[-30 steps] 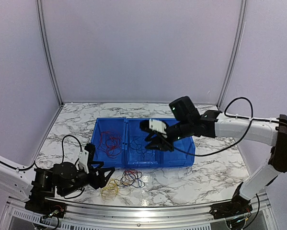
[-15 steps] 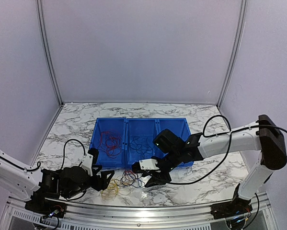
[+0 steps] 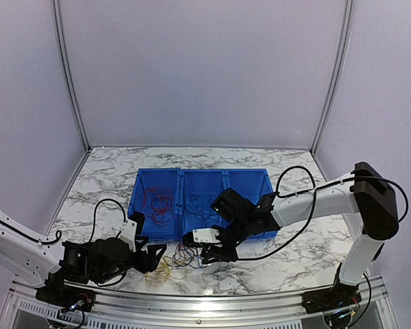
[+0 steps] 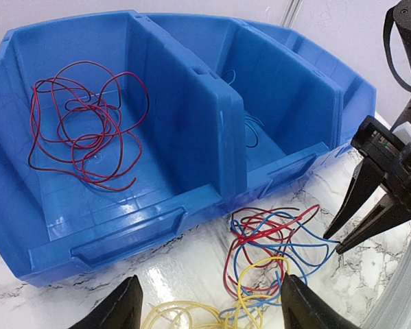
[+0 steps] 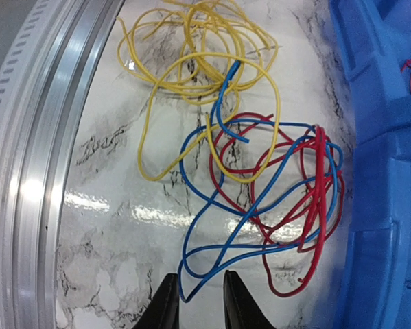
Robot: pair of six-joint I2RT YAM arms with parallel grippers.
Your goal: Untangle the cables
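Cables: a knot of red, blue and yellow cables point(image 5: 270, 199) lies on the tabletop point(image 5: 102, 226), just in front of the blue bin point(image 3: 204, 171). A separate red cable point(image 4: 81, 130) sits in the bin's left compartment, and a dark cable point(image 3: 202, 205) sits in the middle one.
Right tool: the right tool point(image 5: 197, 305) is nearly closed and holds nothing. It is low over the knot's near side, with the bend of a blue strand point(image 5: 183, 277) running in between its fingers.
Left tool: the left tool point(image 4: 208, 312) is spread wide and empty, facing the yellow loops from the other side.
Step in hand: likely picking one strand to draw out.
Doing it well: pinch the blue strand alone at its outer bend, clear of the red. Then pull slowly away from the knot, with the left tool pinning the yellow so the heap does not drag along.
Edges: the bin's front wall is just beside the red loops. The metal rail point(image 5: 47, 137) bounds the tabletop just beyond the yellow.
Open room: bare tabletop lies along the strip between bin and rail, so pulling lengthwise there looks safest.
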